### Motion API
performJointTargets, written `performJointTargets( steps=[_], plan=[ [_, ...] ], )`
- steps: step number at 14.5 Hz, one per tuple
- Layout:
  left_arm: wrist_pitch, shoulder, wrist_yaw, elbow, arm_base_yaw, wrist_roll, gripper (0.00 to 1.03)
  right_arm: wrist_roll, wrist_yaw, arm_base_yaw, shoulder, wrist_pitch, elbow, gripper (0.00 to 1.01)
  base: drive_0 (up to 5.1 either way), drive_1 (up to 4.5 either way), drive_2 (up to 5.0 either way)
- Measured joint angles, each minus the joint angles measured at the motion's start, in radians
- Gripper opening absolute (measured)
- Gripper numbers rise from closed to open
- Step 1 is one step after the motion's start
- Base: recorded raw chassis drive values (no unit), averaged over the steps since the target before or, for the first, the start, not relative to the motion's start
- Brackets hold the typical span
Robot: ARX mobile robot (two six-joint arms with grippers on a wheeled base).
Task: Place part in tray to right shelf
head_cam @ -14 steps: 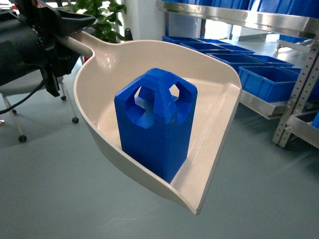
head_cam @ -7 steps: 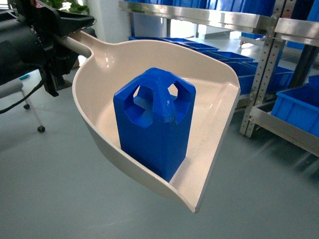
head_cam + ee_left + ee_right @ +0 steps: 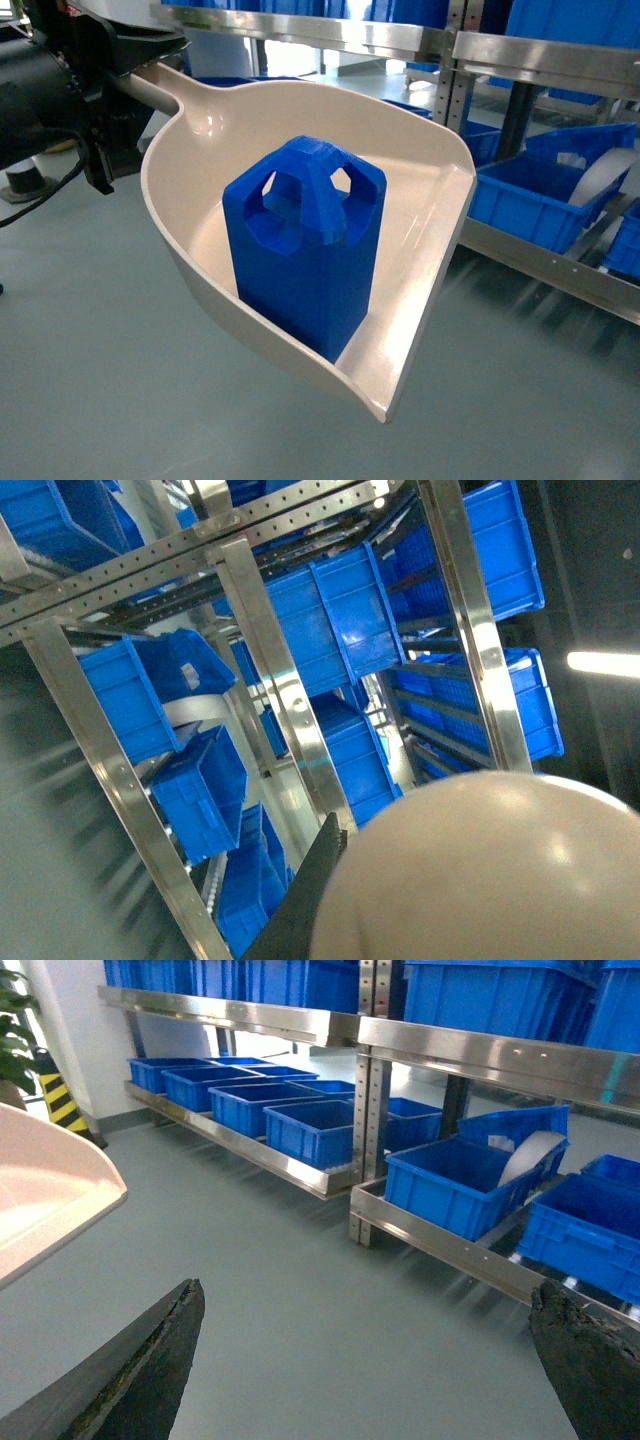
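The racks have slid leftward behind the scoop (image 3: 420, 250); the robot is swinging toward the right shelf (image 3: 540, 255); the blue block (image 3: 303, 245) stands upright by the scoop's near wall; left gripper (image 3: 95, 75) clamps the handle; right gripper (image 3: 370, 1360) hangs wide, empty.

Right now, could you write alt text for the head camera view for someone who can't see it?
A small blue jerrycan-shaped part stands upright in a beige scoop-like tray, carried above a grey floor by its handle at upper left. Behind it, steel shelving holds blue crates.
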Motion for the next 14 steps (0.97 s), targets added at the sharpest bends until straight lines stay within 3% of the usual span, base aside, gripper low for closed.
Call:
performJointTargets(
  steps=[14],
  plan=[
    [0.0,0.0,0.001,0.0,-0.001,0.0,0.12,0.0,0.0,0.0,0.0,0.0,0.0,0.98,-1.7,-1.67,-1.7]
  ],
)
